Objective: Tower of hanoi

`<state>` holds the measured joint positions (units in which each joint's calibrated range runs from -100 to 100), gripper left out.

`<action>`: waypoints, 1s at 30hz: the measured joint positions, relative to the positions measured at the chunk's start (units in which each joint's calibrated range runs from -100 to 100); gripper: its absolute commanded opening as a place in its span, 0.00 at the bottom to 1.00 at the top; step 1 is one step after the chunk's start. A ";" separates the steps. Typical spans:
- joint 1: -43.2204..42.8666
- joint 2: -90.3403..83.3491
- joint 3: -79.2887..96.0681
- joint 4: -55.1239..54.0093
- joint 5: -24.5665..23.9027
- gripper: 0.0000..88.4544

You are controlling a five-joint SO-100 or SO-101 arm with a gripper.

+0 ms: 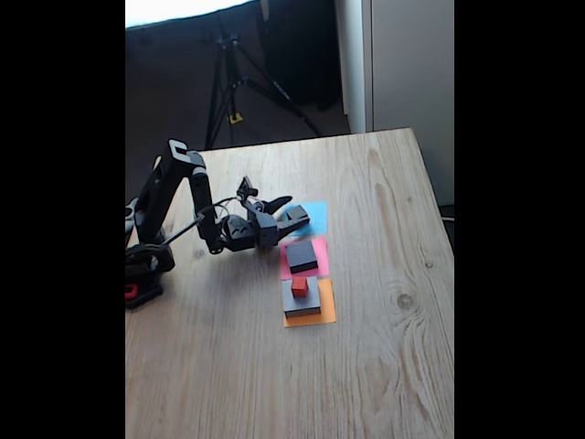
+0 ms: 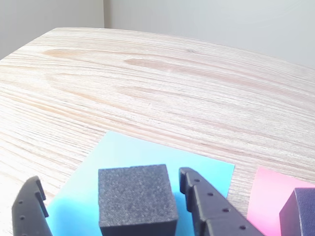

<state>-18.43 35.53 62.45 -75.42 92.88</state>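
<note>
A small black cube [image 2: 137,196] stands on the blue paper square [image 2: 147,152], between my gripper's [image 2: 115,206] two dark fingers. The gripper is open: the left finger [image 2: 28,209] stands well off the cube, while the right finger [image 2: 206,206] is close beside it. In the fixed view the gripper [image 1: 291,212] reaches from the left onto the blue square [image 1: 315,215]. A medium black block [image 1: 302,255] sits on the pink square [image 1: 319,247]. The large flat grey block [image 1: 303,303] lies on the orange square [image 1: 327,311], and a tiny red cube [image 1: 299,286] rests on top of it.
The arm's base [image 1: 142,274] stands at the table's left edge in the fixed view. The three paper squares run in a column down the middle of the wooden table [image 1: 393,347]. A tripod [image 1: 233,82] stands on the floor beyond the far edge.
</note>
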 measured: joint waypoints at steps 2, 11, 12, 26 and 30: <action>0.00 0.34 0.00 0.00 0.00 0.34; -0.62 0.34 1.65 1.28 2.43 0.26; -0.62 0.34 1.91 1.36 2.95 0.25; -0.62 0.34 2.00 1.68 5.56 0.21; -0.62 0.34 2.00 1.68 5.56 0.19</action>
<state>-19.05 35.87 64.45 -73.74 98.44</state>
